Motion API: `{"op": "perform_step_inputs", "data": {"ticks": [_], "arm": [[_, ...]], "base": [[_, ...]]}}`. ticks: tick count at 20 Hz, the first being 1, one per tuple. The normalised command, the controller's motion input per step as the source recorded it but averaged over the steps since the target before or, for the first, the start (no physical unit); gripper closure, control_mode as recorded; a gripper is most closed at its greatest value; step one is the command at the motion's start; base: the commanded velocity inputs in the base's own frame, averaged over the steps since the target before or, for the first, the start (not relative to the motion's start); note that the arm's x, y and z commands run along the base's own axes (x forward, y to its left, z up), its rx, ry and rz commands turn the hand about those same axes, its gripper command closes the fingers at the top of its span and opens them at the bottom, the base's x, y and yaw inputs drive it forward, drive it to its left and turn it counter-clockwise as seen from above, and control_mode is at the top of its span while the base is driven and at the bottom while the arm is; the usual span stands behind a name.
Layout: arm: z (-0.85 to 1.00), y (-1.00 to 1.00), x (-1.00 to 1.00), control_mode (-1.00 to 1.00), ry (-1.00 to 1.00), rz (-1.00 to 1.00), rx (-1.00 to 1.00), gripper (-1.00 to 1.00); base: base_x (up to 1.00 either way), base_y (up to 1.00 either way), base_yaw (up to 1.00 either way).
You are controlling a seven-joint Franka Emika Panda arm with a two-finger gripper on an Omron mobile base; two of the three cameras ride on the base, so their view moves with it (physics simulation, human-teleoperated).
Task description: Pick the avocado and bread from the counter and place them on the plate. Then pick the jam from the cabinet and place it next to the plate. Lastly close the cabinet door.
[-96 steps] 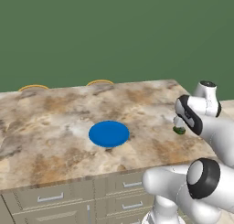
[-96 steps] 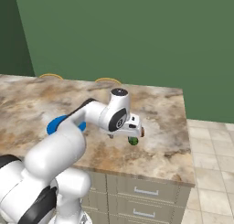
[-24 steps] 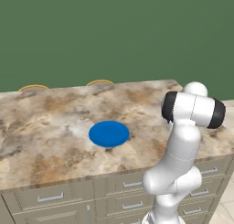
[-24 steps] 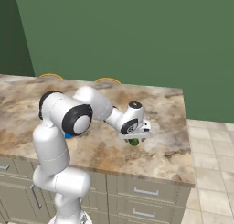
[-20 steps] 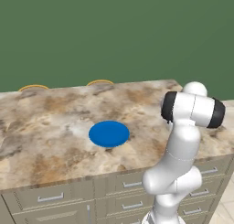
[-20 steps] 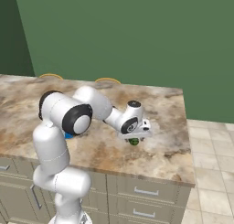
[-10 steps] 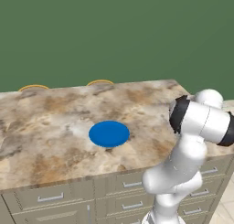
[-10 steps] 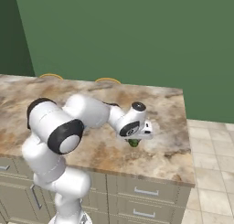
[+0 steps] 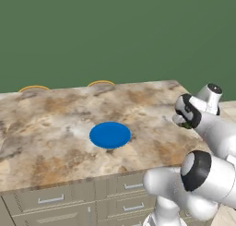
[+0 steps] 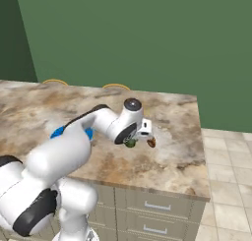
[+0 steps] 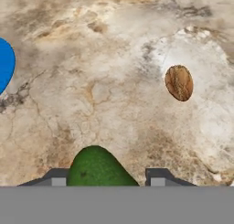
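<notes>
The dark green avocado (image 11: 97,169) sits between my two fingertips, and my gripper (image 11: 108,177) is shut on it a little above the marbled counter (image 11: 105,95). From the right base view, my gripper (image 10: 132,141) holds the avocado (image 10: 130,143) just left of the brown bread (image 10: 151,142), which lies on the counter (image 10: 172,156). In the hand view the bread (image 11: 178,82) lies apart, to the upper right. The blue plate (image 9: 109,134) lies mid-counter, well left of my gripper (image 9: 186,122); its edge (image 11: 4,65) shows at the hand view's left.
Two yellow rims (image 9: 33,88) (image 9: 101,83) peek over the counter's back edge by the green wall. Beige drawers (image 10: 157,205) with silver handles run below the front edge. The counter ends close to the right of the bread, with tiled floor (image 10: 226,186) beyond.
My gripper has shut on the avocado and lifted it slightly off the counter, toward the plate. The arm's elbow has swung down and forward. The bread now shows beside the hand.
</notes>
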Motion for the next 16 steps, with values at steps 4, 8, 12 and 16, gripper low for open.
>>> {"op": "perform_step_inputs", "data": {"ticks": [4, 8, 12, 16], "arm": [[0.91, 1.0, -0.31, -1.0, -0.05, -0.02, -0.03, 1.0], [0.8, 0.96, -0.29, -1.0, 0.0, 0.0, -0.01, 1.0], [0.69, 0.8, -0.26, -1.0, 0.0, 0.0, 0.0, 1.0], [0.46, 0.71, -0.17, -1.0, 0.0, 0.02, 0.0, 1.0]], "base": [[0.0, 0.0, 0.0], [0.0, 0.0, 0.0], [0.0, 0.0, 0.0], [0.0, 0.0, 0.0]]}}
